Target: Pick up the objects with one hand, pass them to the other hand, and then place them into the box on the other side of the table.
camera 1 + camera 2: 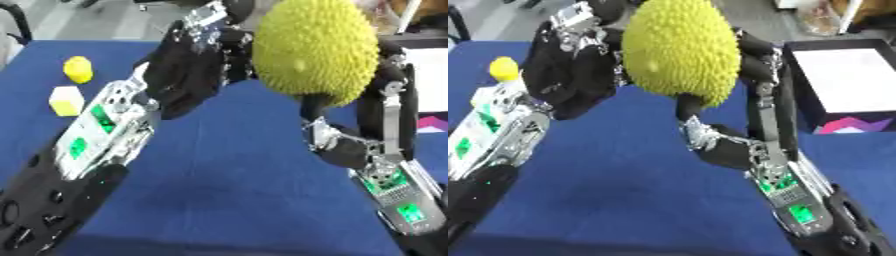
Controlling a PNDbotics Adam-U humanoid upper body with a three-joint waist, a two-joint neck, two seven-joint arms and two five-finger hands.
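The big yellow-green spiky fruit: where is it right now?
The big yellow-green spiky fruit is held up above the blue table, upper centre in both views, in the right hand, with the left hand touching its left side.

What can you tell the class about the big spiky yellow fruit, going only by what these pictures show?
The spiky yellow fruit is large, egg-shaped and yellow-green, covered all over in small blunt bumps; it looks like a plastic or rubber model. It is held up above the blue table, long axis roughly upright. The right hand curls round its right side and underside. The left hand is against its left side; whether it grips cannot be told.
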